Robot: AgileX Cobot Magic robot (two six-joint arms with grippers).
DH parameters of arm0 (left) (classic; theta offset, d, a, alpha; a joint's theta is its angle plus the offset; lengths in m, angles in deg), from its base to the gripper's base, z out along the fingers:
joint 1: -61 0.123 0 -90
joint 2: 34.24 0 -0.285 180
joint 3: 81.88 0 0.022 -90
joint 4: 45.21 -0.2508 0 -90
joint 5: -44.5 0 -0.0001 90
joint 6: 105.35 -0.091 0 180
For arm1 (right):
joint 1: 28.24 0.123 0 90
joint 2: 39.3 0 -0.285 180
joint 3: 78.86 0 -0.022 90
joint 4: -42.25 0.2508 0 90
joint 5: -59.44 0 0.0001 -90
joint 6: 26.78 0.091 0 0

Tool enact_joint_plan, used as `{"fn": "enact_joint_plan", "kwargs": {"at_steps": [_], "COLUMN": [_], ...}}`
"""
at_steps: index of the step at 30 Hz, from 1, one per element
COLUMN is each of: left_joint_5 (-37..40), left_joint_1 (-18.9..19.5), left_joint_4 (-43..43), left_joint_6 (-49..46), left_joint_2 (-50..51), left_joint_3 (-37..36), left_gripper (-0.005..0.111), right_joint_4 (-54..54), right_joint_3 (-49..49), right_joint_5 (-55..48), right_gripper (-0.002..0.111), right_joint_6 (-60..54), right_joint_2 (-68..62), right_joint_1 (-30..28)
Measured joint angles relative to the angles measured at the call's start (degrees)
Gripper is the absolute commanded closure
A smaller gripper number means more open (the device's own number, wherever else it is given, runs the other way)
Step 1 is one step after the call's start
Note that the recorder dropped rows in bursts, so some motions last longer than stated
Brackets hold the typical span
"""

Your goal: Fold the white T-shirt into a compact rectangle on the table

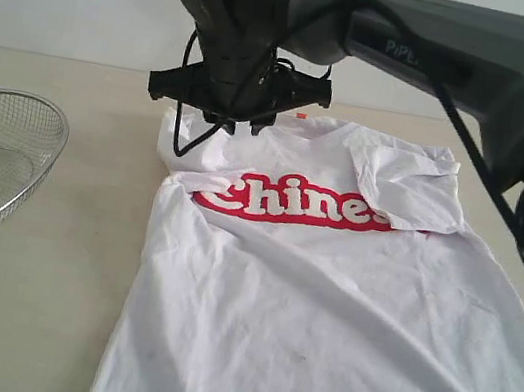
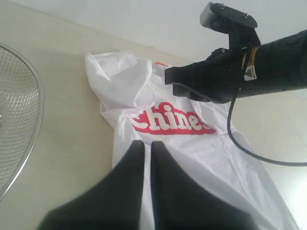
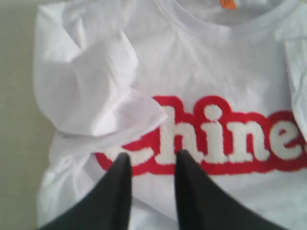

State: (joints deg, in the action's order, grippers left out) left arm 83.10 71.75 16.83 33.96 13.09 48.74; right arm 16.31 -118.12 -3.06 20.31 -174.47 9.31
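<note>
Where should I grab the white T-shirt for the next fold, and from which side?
Probably the shoulder edge of the white T-shirt, beside the folded-in sleeve, pinched from above at the collar end. Cloth is layered and bunched there, while the body lies flat against the table.

A round steel wire-mesh basket (image 1: 10,126) sits, partly cropped, at far left.
</note>
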Motion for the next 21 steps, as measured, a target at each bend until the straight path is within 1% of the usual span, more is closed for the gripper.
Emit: {"fn": "enact_joint_plan", "kwargs": {"at_steps": [3,6,8,11,13,15,16,18,21], "left_joint_5": [1.2,1.5,2.0,3.1,3.3,3.9,4.2,4.6,4.9], "left_joint_1": [0.0,0.0,0.0,0.0,0.0,0.0,0.0,0.0,0.0], "left_joint_4": [-0.8,-1.2,-1.2,-1.2,-1.2,-1.2,-1.3,-1.4,-1.2], "left_joint_6": [-0.4,-0.5,-0.6,-0.9,-1.0,-1.0,-1.0,-1.0,-1.0], "left_joint_2": [0.0,0.0,0.0,0.0,0.0,0.0,0.0,0.0,0.0], "left_joint_3": [0.0,0.0,0.0,0.0,0.0,0.0,0.0,0.0,-0.1], "left_gripper": [0.102,0.102,0.102,0.102,0.102,0.102,0.102,0.102,0.102], "right_joint_4": [-0.1,-0.7,-0.9,-1.3,-1.4,-1.6,-1.5,0.2,5.9], "right_joint_3": [0.0,1.7,4.5,11.3,17.3,22.0,25.0,27.0,26.3], "right_joint_5": [-5.0,-6.4,-6.5,-5.0,-1.6,3.9,8.2,13.8,22.5], "right_gripper": [0.107,0.107,0.107,0.108,0.108,0.108,0.108,0.108,0.108], "right_joint_6": [0.2,0.2,0.1,1.4,2.2,2.0,0.2,-4.9,-12.1], "right_joint_2": [0.8,2.7,4.5,7.3,9.5,11.6,12.9,13.9,14.3], "right_joint_1": [0.1,0.8,1.4,2.2,2.5,2.5,2.2,1.3,-2.3]}}
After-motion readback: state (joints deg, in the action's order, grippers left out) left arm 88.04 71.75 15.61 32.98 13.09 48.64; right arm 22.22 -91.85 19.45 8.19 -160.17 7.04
